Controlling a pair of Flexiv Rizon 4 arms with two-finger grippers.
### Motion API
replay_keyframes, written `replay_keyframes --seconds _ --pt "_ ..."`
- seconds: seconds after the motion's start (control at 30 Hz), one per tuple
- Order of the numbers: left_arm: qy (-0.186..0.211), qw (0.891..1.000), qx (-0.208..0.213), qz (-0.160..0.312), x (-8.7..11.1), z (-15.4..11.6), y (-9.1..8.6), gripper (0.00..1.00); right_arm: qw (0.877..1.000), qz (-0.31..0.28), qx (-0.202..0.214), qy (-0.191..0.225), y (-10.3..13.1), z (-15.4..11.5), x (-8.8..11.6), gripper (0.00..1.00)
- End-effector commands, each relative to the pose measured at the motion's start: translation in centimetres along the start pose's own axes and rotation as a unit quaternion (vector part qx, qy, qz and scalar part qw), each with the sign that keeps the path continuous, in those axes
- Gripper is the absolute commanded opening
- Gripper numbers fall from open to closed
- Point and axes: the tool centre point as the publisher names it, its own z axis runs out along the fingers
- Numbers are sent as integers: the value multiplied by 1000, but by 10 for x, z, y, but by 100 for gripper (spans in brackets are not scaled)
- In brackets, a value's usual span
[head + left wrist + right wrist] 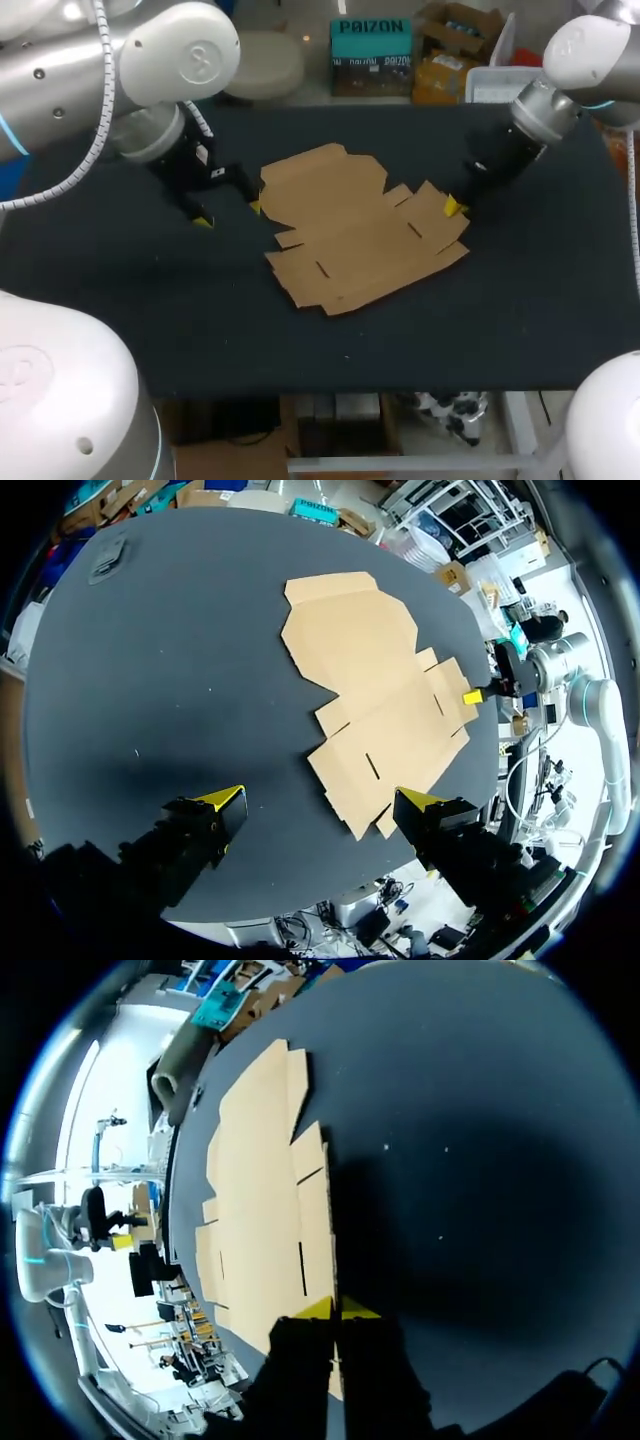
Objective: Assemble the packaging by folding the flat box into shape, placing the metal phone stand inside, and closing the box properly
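Observation:
The flat brown cardboard box lies unfolded on the black table, with flaps spread on all sides. My left gripper stands open just off the box's left edge, well above the table. In the left wrist view its yellow fingertips straddle the nearest corner of the box without touching it. My right gripper is at the box's right edge. In the right wrist view that gripper is shut on the thin edge of a flap of the box. The metal phone stand is in view.
Bare black table surrounds the box on every side, with wide room at the front and left. The small grey metal phone stand lies near a far corner of the table in the left wrist view.

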Motion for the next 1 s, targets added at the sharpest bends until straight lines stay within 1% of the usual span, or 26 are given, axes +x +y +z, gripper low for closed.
replay_keyframes --seconds 0.03,0.1,0.13,0.17,0.23,0.3,0.33,0.37,0.4,0.43,0.47,0.57,0.7,0.73,0.83,1.0 --pt "0 1000 2 2 0 -1 2 100 999 19 -46 -4 -14 3 3 0" --pt "0 1000 2 4 0 -1 3 100 998 30 -48 0 -20 5 5 0" --pt "1 1000 2 5 0 -1 3 100 998 31 -46 2 -23 6 5 4" --pt "1 1000 2 5 1 -1 3 100 999 30 -45 1 -25 8 7 14" --pt "1 1000 1 8 1 0 3 100 999 26 -36 0 -29 10 8 38" --pt "1 1000 1 9 2 1 2 100 999 29 -35 -5 -30 9 7 46" --pt "0 1000 1 10 2 2 1 100 999 29 -32 -5 -31 8 5 63" --pt "0 1000 0 11 3 2 1 100 999 33 -31 -9 -31 6 3 83" --pt "0 1000 0 12 4 2 0 100 999 33 -30 -11 -31 3 1 100" --pt "0 1000 0 12 4 2 0 100 999 34 -27 -10 -30 0 0 100" --pt "-1 1000 0 14 5 3 -1 100 999 35 -25 -19 -30 -4 -2 100" --pt "-2 1000 0 16 7 3 -3 100 999 27 -15 -27 -25 -17 -6 100" --pt "-3 1000 0 17 9 5 -6 100 1000 -5 16 -14 -15 -27 -7 100" --pt "-4 1000 -1 17 9 6 -7 100 1000 -7 16 -22 -12 -30 -8 100" --pt "-11 1000 3 12 9 5 -10 100 1000 -7 16 -22 -12 -30 -8 100" --pt "-13 1000 21 1 3 -6 -14 100 1000 -7 16 -22 -12 -30 -8 100"
